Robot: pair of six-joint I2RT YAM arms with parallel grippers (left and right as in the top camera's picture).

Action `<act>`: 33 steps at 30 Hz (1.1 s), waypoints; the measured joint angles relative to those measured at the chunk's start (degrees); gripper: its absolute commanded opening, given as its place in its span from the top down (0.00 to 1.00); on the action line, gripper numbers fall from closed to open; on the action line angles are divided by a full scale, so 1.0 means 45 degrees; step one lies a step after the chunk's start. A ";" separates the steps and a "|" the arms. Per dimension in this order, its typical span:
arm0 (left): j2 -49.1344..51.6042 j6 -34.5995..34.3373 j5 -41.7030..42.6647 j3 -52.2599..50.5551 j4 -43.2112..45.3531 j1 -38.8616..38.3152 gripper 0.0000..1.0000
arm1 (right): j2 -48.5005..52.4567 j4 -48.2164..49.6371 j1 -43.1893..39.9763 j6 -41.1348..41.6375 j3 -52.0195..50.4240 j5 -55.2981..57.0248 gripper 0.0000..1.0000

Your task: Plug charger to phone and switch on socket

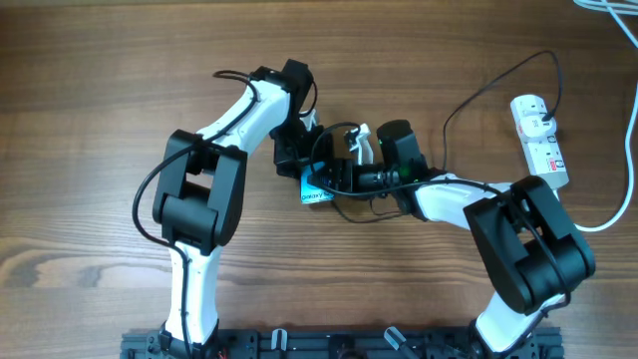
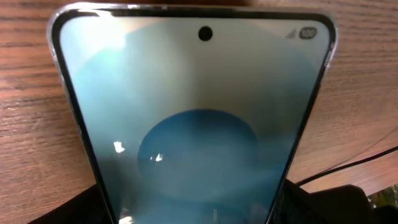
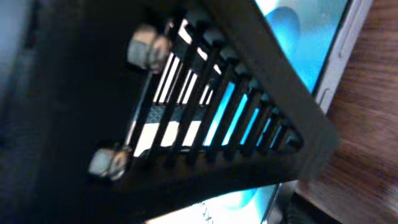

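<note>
The phone (image 2: 199, 124), teal-blue screen up, fills the left wrist view. My left gripper (image 1: 297, 152) is shut on its lower end, with dark fingers at both side edges. From overhead only a teal corner of the phone (image 1: 317, 191) shows between the two grippers. My right gripper (image 1: 351, 165) is pressed close against the phone. Its wrist view shows only a dark ribbed finger (image 3: 205, 106) over the lit screen (image 3: 305, 37), so its jaws are hidden. The black charger cable (image 1: 469, 100) runs from its white plug head (image 1: 539, 124) in the socket strip (image 1: 539, 140) toward the right gripper.
The strip's thick white cord (image 1: 623, 150) loops along the right table edge. The charger cable also lies on the wood at the right of the left wrist view (image 2: 367, 157). Both arms crowd the table's middle.
</note>
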 measured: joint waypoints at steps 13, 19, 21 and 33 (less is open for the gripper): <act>-0.0243 0.0092 -0.0015 -0.0044 -0.0233 -0.0005 0.25 | 0.0039 0.0005 -0.0053 0.2171 -0.0029 0.0010 0.78; -0.0243 0.0092 -0.0146 -0.0049 -0.0223 -0.0185 0.24 | 0.0039 -0.0214 -0.0087 0.2234 -0.0039 0.0034 0.89; -0.0253 0.0136 -0.0180 -0.0049 -0.0223 -0.0214 0.23 | 0.0039 -0.0282 -0.0102 0.2380 -0.0063 0.0063 0.96; -0.0364 0.0083 -0.0238 -0.0068 -0.0131 -0.0291 0.11 | 0.0209 0.0894 -0.0087 0.2458 -0.0321 -0.0408 0.96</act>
